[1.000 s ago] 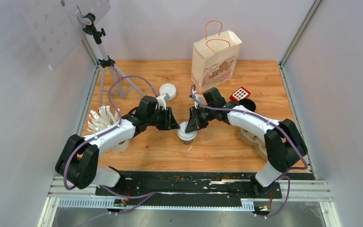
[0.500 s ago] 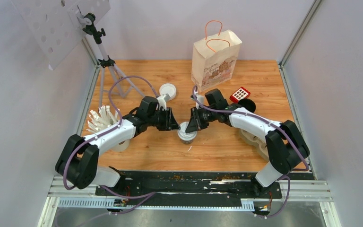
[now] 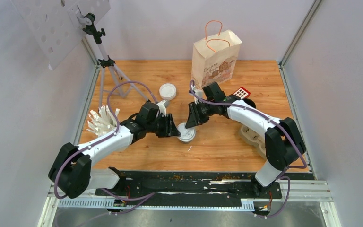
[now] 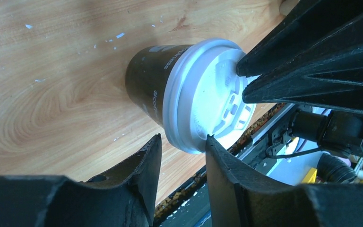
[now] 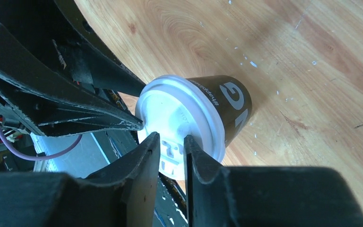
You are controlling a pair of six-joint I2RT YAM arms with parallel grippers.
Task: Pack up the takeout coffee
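Both my arms reach inward, meeting mid-worktop. My left end effector (image 3: 174, 131) points right, its fingers (image 4: 146, 161) parted a little. My right end effector (image 3: 189, 124) points left and down, fingers (image 5: 144, 156) parted by a narrow gap. The two tips sit nearly touching.

One dark coffee cup (image 3: 186, 133) with a white lid stands on the surface (image 3: 217, 146). One more white round top (image 3: 168, 91) shows behind it; whether it is a cup or a loose lid is unclear. There is one paper bag (image 3: 216, 56), one tripod (image 3: 105, 61) and one red-and-white block (image 3: 240, 93). There are two arms: left arm (image 3: 108, 139) and right arm (image 3: 253, 120).
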